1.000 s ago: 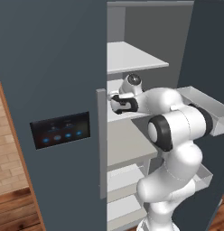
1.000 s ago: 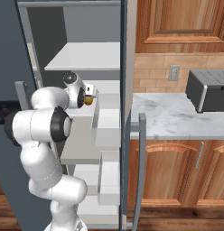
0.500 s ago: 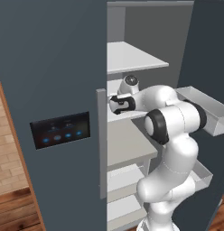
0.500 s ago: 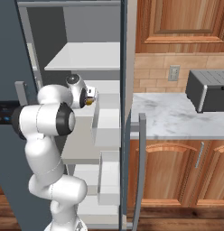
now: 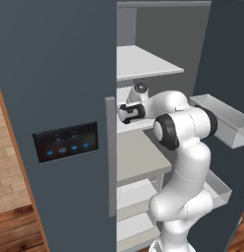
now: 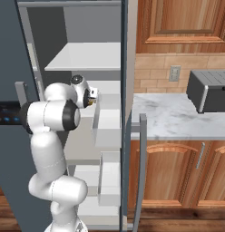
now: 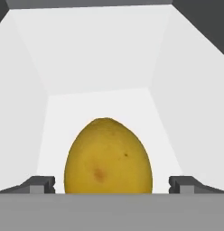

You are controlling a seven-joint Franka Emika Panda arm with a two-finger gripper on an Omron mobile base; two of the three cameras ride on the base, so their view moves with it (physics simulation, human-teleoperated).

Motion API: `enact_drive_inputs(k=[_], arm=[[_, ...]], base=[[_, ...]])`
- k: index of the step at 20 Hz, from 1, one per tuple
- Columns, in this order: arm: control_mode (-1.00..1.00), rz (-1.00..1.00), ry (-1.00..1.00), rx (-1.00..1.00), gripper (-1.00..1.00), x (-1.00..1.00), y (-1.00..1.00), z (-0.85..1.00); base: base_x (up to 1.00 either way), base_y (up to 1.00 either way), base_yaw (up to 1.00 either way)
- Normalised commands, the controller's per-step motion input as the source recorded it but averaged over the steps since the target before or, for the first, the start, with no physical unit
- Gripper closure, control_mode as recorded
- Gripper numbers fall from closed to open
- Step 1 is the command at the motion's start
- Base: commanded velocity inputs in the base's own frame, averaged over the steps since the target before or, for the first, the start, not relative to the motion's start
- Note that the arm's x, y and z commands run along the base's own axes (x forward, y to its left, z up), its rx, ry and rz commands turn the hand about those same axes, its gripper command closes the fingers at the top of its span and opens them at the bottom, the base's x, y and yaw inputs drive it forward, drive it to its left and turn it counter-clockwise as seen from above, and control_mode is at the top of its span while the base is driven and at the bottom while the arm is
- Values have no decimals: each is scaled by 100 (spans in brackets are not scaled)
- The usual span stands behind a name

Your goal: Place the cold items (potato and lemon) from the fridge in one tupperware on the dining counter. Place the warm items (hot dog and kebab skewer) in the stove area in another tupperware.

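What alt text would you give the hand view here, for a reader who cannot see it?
A yellow-brown potato sits on a white fridge shelf, centred straight ahead of the open end effector, whose two dark fingertips flank it with a gap on each side. White walls close in the compartment behind and beside it.

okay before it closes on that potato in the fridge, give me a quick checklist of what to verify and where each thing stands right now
1. Gripper open: ok, the fingertips stand wide apart.
2. Potato centred between them: ok.
3. Fingertips apart from the potato: ok, a gap shows on each side.
4. Potato resting on the white fridge shelf: ok.
5. Fingertips far enough forward to grip the potato's widest part: cannot tell.
6. Fridge door out of the arm's way: ok.
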Motion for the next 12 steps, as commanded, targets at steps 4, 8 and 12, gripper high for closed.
enact_drive_inputs(k=[4,8,12], arm=[[-100,0,3,-2,-100,22,0,-15],[-100,0,5,-1,-100,10,0,-18],[-100,0,0,0,-100,0,0,-3]], base=[[0,0,0],[0,0,0],[0,0,0]])
